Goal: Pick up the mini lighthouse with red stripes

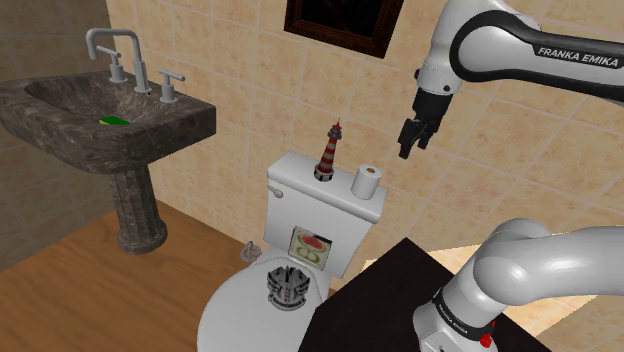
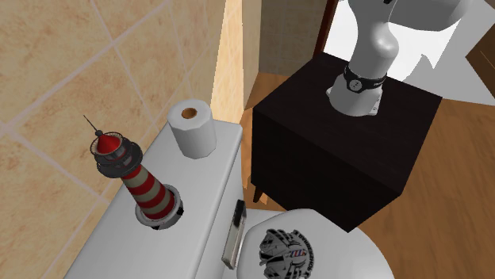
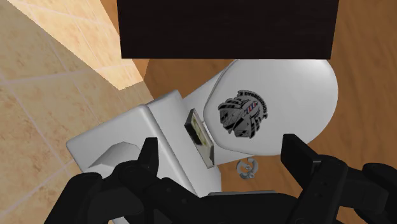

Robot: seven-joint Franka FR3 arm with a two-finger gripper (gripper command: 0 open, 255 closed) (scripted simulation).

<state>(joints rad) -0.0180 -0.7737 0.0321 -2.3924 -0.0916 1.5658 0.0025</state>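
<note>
Red-and-white striped mini lighthouse (image 2: 143,186) stands upright, spire up, on the white toilet-tank lid (image 1: 296,176). A white paper roll (image 2: 194,128) stands beside it, towards the lid's end. The black gripper (image 1: 413,140) hangs above, fingers apart.

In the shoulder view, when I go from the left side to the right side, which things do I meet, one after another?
sink → lighthouse → paper roll → gripper

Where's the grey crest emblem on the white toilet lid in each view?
Shoulder view: grey crest emblem bottom, left of centre, below the white tank.
Second exterior view: emblem bottom edge, right of centre.
Wrist view: emblem between the tool and the black box stand.
Shared landmark: that stand.
</note>
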